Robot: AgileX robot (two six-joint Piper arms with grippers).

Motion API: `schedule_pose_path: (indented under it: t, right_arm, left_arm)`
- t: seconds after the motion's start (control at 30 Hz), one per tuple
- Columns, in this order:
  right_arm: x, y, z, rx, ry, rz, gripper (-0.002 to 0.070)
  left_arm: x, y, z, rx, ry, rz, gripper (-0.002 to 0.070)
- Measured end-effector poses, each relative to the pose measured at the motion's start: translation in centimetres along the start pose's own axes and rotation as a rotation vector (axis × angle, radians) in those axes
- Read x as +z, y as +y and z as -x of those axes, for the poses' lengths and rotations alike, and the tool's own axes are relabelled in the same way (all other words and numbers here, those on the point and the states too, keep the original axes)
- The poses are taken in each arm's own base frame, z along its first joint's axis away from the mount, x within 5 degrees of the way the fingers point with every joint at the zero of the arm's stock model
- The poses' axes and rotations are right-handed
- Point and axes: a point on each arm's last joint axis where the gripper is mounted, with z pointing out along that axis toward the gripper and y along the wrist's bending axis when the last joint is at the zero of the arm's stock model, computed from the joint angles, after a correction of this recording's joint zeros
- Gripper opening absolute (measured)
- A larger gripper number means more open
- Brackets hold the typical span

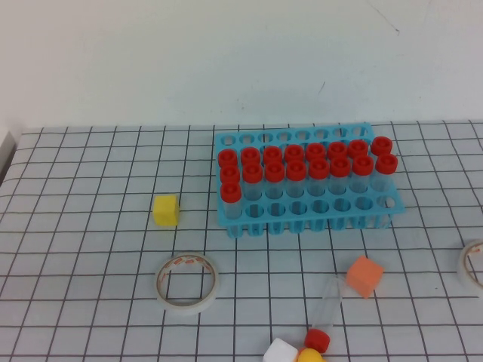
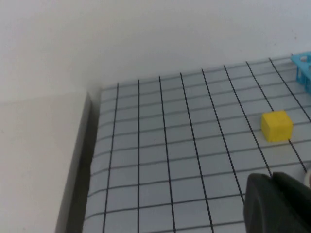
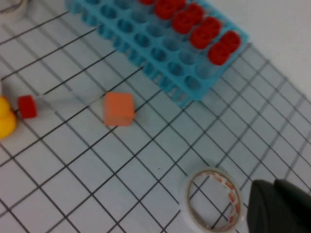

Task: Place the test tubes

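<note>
Left end effector (image 2: 273,194) closed near yellow cube (image 2: 277,125), right end effector (image 3: 276,199) closed beside glossy tape ring (image 3: 188,196), both matte black.

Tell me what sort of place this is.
Probably a robot test bench set up lab-style: a grid-marked table, a blue rack of red-capped test tubes, plus one loose tube. The left gripper is shut above the table's left side, the right gripper shut by a tape roll.
</note>
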Motion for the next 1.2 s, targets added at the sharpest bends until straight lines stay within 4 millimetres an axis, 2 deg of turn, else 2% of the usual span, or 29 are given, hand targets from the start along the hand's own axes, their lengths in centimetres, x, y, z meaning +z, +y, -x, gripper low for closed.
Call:
schedule_pose_path:
  t: [0.1, 0.13, 0.2, 0.33, 0.43, 0.53, 0.63, 0.67, 0.77, 0.93, 1.2]
  right_arm:
    - [3.0, -0.8, 1.0, -0.144, 0.033, 0.129, -0.0001]
    - [5.1, -1.0, 1.5, -0.252, 0.051, 0.217, -0.0001]
    - [7.4, -0.7, 1.9, -0.353, 0.079, 0.333, -0.0001]
    - [11.7, 1.6, 2.9, -0.576, 0.103, 0.561, -0.0001]
    - [14.5, 3.6, 3.7, -0.765, 0.124, 0.643, 0.0022]
    - [16.9, 5.9, 4.6, -0.947, 0.146, 0.698, 0.0116]
    - [19.1, 8.4, 5.6, -1.102, 0.155, 0.715, 0.0253]
    - [20.6, 9.6, 6.0, -1.177, 0.155, 0.694, 0.031]
    - [22.8, 10.4, 6.0, -1.259, 0.167, 0.664, 0.0337]
    - [25.7, 10.9, 4.9, -1.342, 0.222, 0.666, 0.0347]
    - [28.4, 11.9, 4.1, -1.382, 0.194, 0.647, 0.0339]
  left_arm:
    - [0.7, -0.2, -0.4, -0.028, 0.069, -0.02, -0.0001]
    - [0.9, -0.3, -0.6, -0.047, 0.093, -0.032, -0.0001]
    - [1.0, -0.4, -0.6, -0.055, 0.111, -0.039, -0.0001]
    - [1.1, -0.4, -1.1, -0.057, 0.14, -0.045, -0.0001]
    - [1.4, -0.5, -2.4, -0.059, 0.189, -0.05, -0.0001]
    - [1.8, -0.8, -3.9, -0.082, 0.249, -0.065, -0.0001]
    - [2.0, -1.0, -4.6, -0.106, 0.276, -0.079, -0.0001]
    - [2.0, -1.0, -4.6, -0.101, 0.269, -0.08, -0.0001]
    - [2.0, -1.0, -4.4, -0.091, 0.255, -0.081, -0.0001]
    - [2.0, -1.0, -4.4, -0.089, 0.252, -0.082, -0.0001]
    - [2.0, -1.0, -4.4, -0.096, 0.247, -0.084, -0.0001]
